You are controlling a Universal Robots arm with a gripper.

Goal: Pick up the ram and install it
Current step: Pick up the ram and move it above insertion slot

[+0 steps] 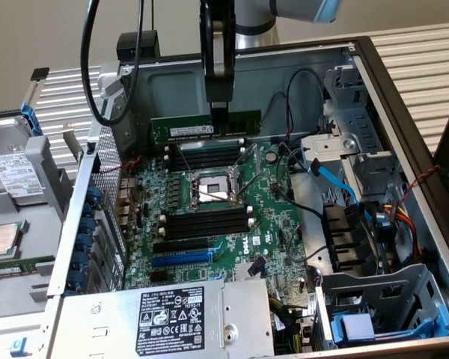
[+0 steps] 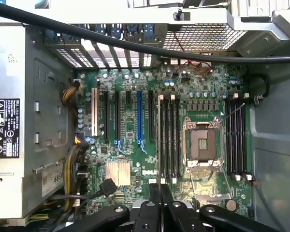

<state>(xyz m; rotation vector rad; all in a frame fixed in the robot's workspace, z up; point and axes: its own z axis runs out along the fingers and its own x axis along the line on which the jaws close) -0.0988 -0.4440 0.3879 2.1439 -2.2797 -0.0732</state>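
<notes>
One green ram [image 1: 181,129] stick hangs level and on its long edge inside the open computer case [image 1: 404,127], its white label strip facing the near side. The gripper [image 1: 219,114] comes down from above with its fingers pressed together on the stick's upper edge, right of its middle in the exterior view. The stick is raised clear of the motherboard [image 1: 273,221]; which bank of black memory slots [image 1: 207,222] it is over I cannot tell. An empty processor socket [image 1: 212,187] sits between the two banks. Nearer lie the blue expansion slot [image 1: 181,259] and the grey power supply [image 1: 243,318].
</notes>
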